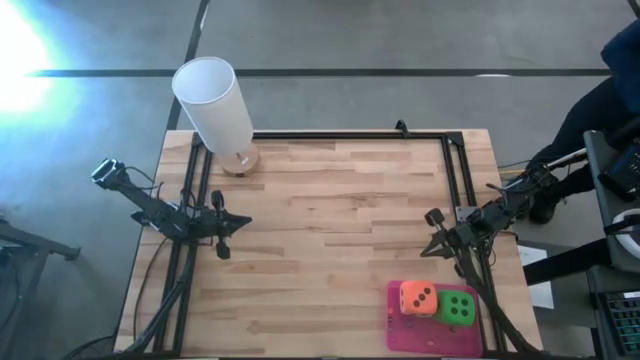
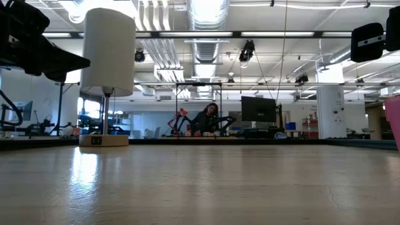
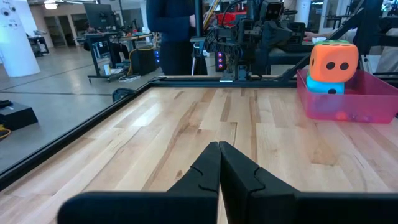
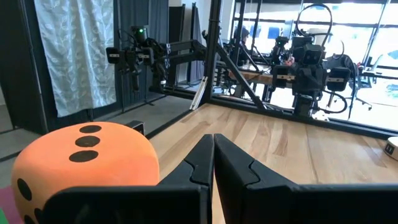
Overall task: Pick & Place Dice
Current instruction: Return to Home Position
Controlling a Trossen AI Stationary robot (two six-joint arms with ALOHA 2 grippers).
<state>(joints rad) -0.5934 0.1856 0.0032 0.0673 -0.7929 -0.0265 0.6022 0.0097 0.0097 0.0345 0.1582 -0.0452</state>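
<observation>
Basically everything is parked. Wooden table (image 1: 330, 220) is bare across its middle, with a black rail frame along its edges. Tall white cylinder (image 1: 214, 103) stands upright on a round wooden base at the far left corner, well apart from the work, so it reads as a bystander and not a target. Pink bin (image 1: 400, 335) sits at the near right corner, close to the right arm, probably placed there so drops stay within that arm's easy reach. Left gripper (image 3: 219, 149) is off at the table's left edge, held well above the wood and pointing across at the bin, fingers pressed together with nothing between them. Right gripper (image 4: 213, 140) is at the right edge just beside the bin, fingers likewise closed on nothing. Both arms are tucked to their own sides, which looks like a rest pose and fits a finished job. Orange die (image 1: 417, 298) rides highest in the bin because it is stacked on the teal die (image 3: 323, 87), which shows under it through the bin wall. Green die (image 1: 457, 308) lies beside the orange one, touching it, also inside the bin. Second green die: cannot tell where it is. No die lies loose on the wood, so I judge the placing done.
</observation>
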